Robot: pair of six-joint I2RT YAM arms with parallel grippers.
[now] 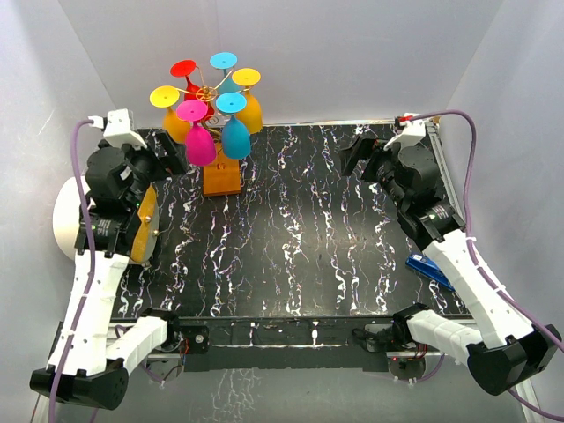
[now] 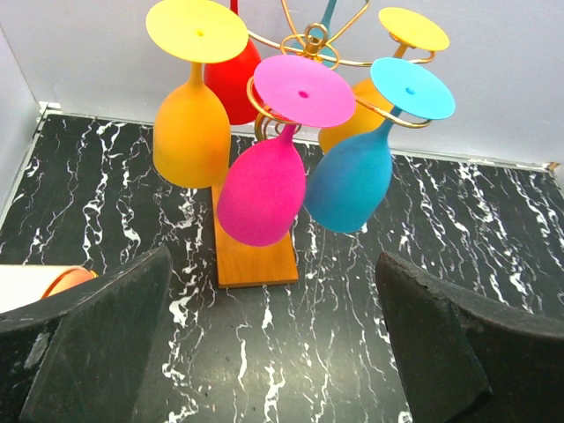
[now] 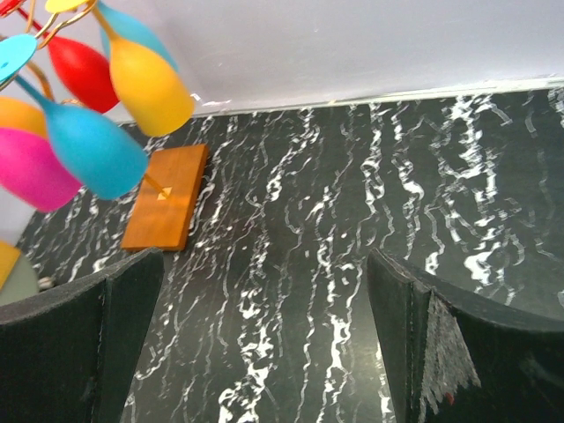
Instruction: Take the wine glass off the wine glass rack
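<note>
The wine glass rack (image 1: pixel 204 92) is a gold wire stand on an orange-brown wooden base (image 1: pixel 221 179) at the back left of the table. Several coloured wine glasses hang from it upside down, with a pink one (image 1: pixel 199 143) and a blue one (image 1: pixel 235 137) nearest the front. My left gripper (image 1: pixel 166 152) is open just left of the rack. In the left wrist view the pink glass (image 2: pixel 262 189) and blue glass (image 2: pixel 351 181) hang ahead of the gripper (image 2: pixel 273 256), apart from its fingers. My right gripper (image 1: pixel 357 155) is open at the back right, holding nothing. In the right wrist view the rack's base (image 3: pixel 167 196) lies far left of the gripper (image 3: pixel 264 256).
A white rounded container with an orange-brown front sits at the table's left side by my left arm. A blue item (image 1: pixel 429 269) lies at the right edge. White walls enclose the black marbled table (image 1: pixel 291 238).
</note>
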